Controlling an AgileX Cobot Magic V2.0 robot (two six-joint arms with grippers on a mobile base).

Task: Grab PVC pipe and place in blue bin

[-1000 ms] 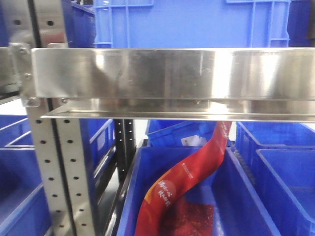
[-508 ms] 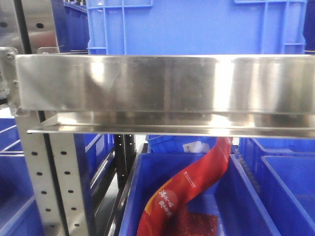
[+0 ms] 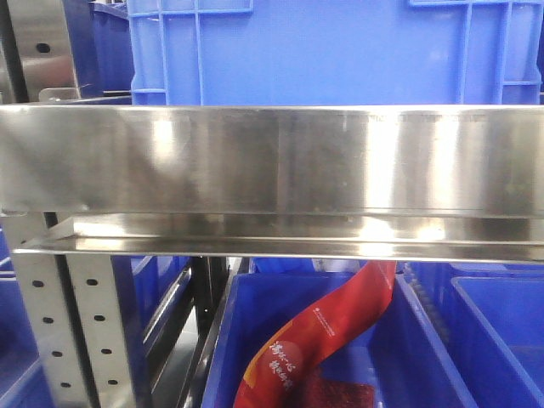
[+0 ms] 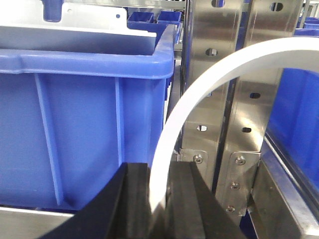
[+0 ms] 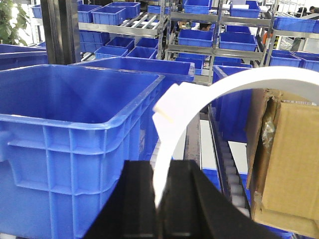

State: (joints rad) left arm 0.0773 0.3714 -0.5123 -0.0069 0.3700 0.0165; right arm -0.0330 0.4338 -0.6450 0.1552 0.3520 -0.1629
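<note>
Both arms' fingers (image 4: 133, 199) (image 5: 139, 199) narrowly flank a white strip (image 4: 172, 129).

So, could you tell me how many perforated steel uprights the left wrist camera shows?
2: the left upright stands beside the blue bin; the right upright is next to it. A white curved strip crosses both; others may lie out of frame.

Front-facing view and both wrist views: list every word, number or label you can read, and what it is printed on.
Red banner in the lower blue bin, front view: white characters near its lower end and smaller white print above, all too blurred to read.
Cardboard box, right wrist view: no print visible.
Left wrist view: no text.
</note>
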